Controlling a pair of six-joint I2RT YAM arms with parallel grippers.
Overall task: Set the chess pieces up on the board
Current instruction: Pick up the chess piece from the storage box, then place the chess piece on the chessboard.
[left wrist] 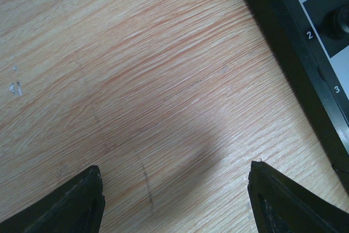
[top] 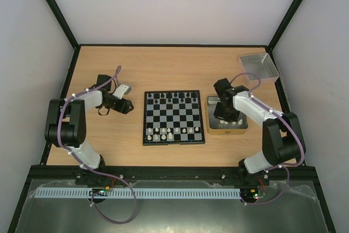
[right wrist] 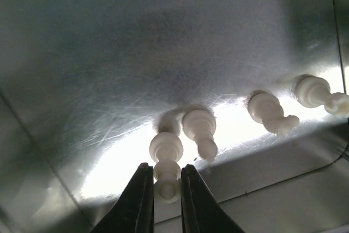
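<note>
Right tool (right wrist: 166, 192) grips a white piece (right wrist: 166, 151) in the tray (right wrist: 109, 53) by its head, its length in line with the fingers (right wrist: 139, 205)

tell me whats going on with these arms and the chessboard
The right gripper is down in the tray beside the board, fingers closed on one white piece; three more white pieces lie next to it. The left gripper hangs open over the table left of the board. Black pieces already line the board's far side, some white ones its near side.
</note>
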